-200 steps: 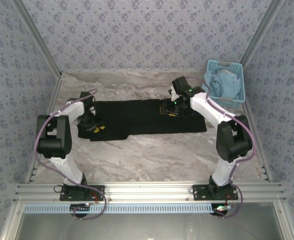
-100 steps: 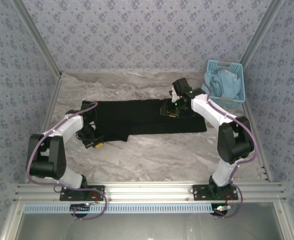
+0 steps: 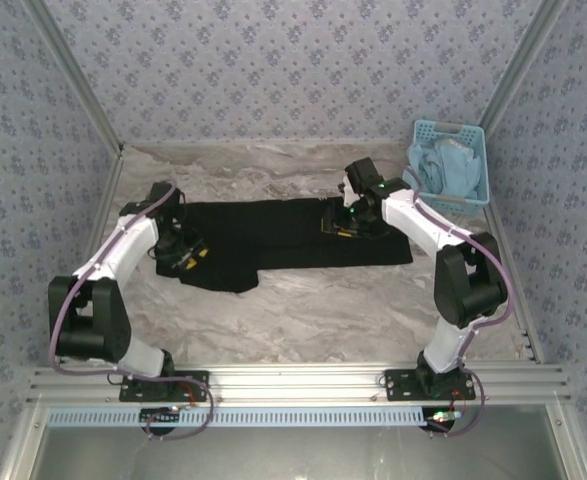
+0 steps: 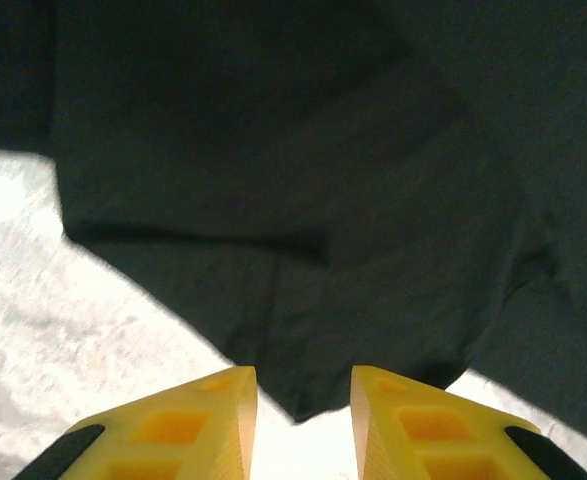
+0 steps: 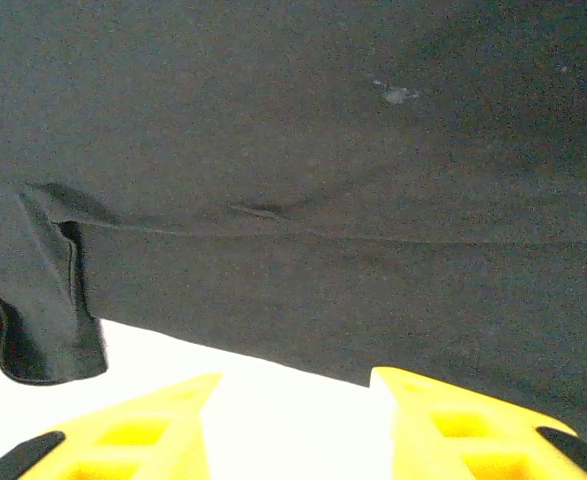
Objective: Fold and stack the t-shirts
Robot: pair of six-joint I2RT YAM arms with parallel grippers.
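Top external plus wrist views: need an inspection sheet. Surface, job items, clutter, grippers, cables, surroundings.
Surface: marble-patterned table, bare in front of the shirt.
Job's things: one black t-shirt spread flat across the middle, plain side up, with a flap reaching nearer at its left end.
Clutter: blue basket at the far right corner, light blue cloth inside.
Grippers: left gripper open over the shirt's left end, holding nothing; right gripper open over the shirt's right part, holding nothing.
Cables: purple cables run along both arms and loop at the elbows; no snag seen.
Surroundings: floral-patterned walls; aluminium rail at the near edge.
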